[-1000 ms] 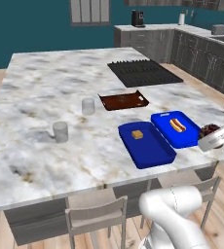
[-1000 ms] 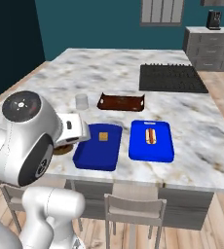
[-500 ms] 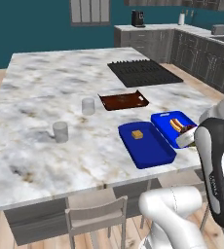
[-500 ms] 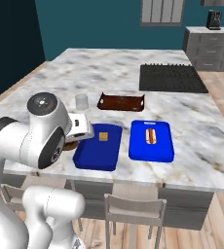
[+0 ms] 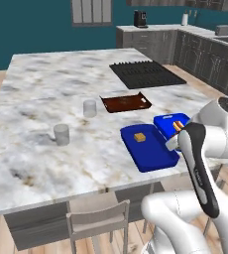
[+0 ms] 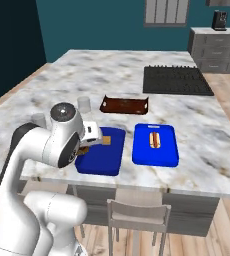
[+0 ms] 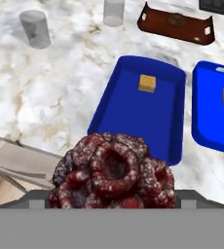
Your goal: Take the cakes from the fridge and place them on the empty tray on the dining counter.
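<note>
My gripper (image 7: 113, 193) is shut on the dark red-brown round cake (image 7: 113, 168), which hides the fingertips. It hangs just above the near end of the deep-blue tray (image 7: 133, 121), by the dining counter's (image 5: 61, 89) front edge. The small yellow-orange square cake (image 7: 146, 83) lies on the far part of that tray (image 5: 150, 151). From the right base view, the hand with the dark cake (image 6: 83, 149) under it is over the tray's (image 6: 99, 160) near left corner. The fridge is out of view.
A second blue tray (image 7: 216, 112) with a hot-dog-like item lies right beside the first. Beyond stand a dark brown tray (image 5: 126, 103), two glasses (image 5: 61, 134) (image 5: 89, 108) and the black cooktop (image 5: 145, 73). Grey stools (image 6: 139, 215) stand under the counter's near edge.
The arm has moved forward, carrying the dark cake from my side of the counter to the near end of the plain blue tray. The things on the counter have not moved.
</note>
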Robot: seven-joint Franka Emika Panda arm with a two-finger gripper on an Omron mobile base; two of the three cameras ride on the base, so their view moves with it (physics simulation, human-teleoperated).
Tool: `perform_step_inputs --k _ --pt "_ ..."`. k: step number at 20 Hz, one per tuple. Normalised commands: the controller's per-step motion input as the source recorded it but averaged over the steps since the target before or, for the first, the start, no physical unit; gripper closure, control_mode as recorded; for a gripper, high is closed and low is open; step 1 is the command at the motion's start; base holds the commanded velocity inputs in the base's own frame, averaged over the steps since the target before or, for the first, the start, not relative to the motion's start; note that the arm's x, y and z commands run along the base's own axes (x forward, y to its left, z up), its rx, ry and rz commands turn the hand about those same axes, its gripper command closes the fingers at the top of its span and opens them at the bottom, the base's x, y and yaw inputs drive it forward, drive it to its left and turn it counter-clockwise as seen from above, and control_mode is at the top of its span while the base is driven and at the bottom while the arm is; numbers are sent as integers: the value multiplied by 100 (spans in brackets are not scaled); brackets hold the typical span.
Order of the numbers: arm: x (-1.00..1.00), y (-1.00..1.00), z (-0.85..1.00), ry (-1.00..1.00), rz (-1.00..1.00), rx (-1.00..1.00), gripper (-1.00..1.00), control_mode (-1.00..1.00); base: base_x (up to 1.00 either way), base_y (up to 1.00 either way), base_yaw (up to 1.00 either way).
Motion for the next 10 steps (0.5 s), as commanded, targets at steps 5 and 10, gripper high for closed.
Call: perform_step_inputs --k 5,10 --pt "53 0 -45 1 0 0 100 -100 0 0 0" --pt "47 0 -31 3 0 0 100 -100 0 0 0"
